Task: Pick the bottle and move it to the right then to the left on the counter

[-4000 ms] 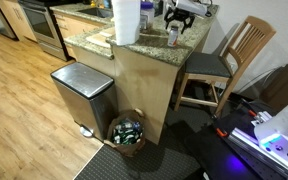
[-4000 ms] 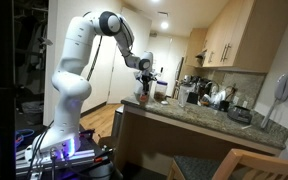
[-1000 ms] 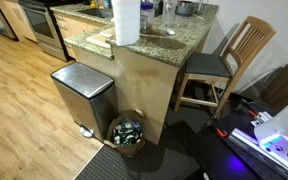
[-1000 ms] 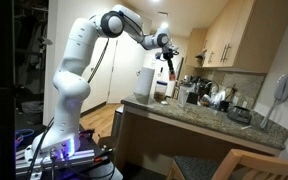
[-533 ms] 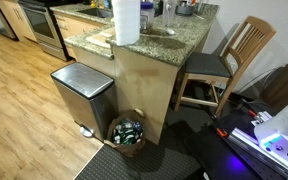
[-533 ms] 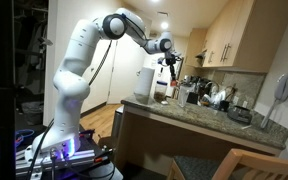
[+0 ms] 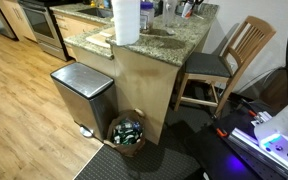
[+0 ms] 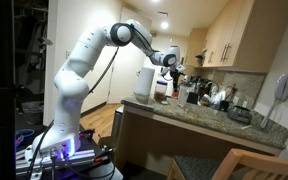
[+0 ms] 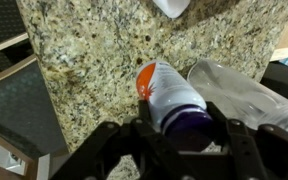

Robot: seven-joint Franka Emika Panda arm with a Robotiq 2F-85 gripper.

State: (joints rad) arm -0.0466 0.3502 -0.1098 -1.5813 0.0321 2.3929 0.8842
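Granite surface (image 9: 84, 60) lay nearer beneath the end effector (image 9: 180, 118), which had descended while clamped on the bottle (image 9: 167, 92) at frame centre, suggesting set-down was near.

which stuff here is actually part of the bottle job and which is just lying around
Job: bottle, gripped in the shut pincer; granite counter.
Lying about: paper towel roll; steel bin; wooden chair; brown paper bag.

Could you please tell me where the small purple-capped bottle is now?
In the wrist view, right of centre, the small white purple-capped bottle is clamped in the gripper over the speckled granite counter, beside a clear container.
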